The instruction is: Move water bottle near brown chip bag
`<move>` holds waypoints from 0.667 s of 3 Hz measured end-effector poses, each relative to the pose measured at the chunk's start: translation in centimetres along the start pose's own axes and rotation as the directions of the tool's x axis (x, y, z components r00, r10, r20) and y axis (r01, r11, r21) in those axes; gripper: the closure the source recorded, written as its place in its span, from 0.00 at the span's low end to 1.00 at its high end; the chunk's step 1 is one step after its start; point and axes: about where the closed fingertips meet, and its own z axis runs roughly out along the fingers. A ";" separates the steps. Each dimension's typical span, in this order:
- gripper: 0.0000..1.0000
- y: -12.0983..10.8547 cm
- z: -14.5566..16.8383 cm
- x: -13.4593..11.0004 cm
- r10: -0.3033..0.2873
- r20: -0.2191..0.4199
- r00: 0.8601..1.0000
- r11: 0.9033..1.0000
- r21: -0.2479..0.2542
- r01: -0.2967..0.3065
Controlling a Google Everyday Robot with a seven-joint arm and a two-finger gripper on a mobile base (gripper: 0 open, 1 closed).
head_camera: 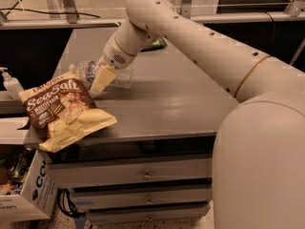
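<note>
The water bottle [119,77] lies on its side on the grey cabinet top [181,99], white cap [72,68] pointing left. My gripper [101,80] reaches in from the upper right and is open around the bottle's middle; one pale finger [103,78] crosses in front of it. The brown chip bag [61,109] with "Sea Salt" lettering lies at the front left corner, overhanging the edge. The bottle's cap end is just behind the bag's top edge, a short gap from it.
A green chip bag [158,44] shows partly behind my arm at the back. A white pump bottle [9,83] stands on a lower shelf at left. A cardboard box [26,194] sits on the floor at front left. Drawers [143,175] lie below the top.
</note>
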 end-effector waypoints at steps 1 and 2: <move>0.00 -0.5 -0.6 0.1 0.011 0.012 1.000 1.000 0.011 -0.011; 0.00 -1.6 -2.0 0.3 0.026 0.031 0.999 0.999 0.037 -0.027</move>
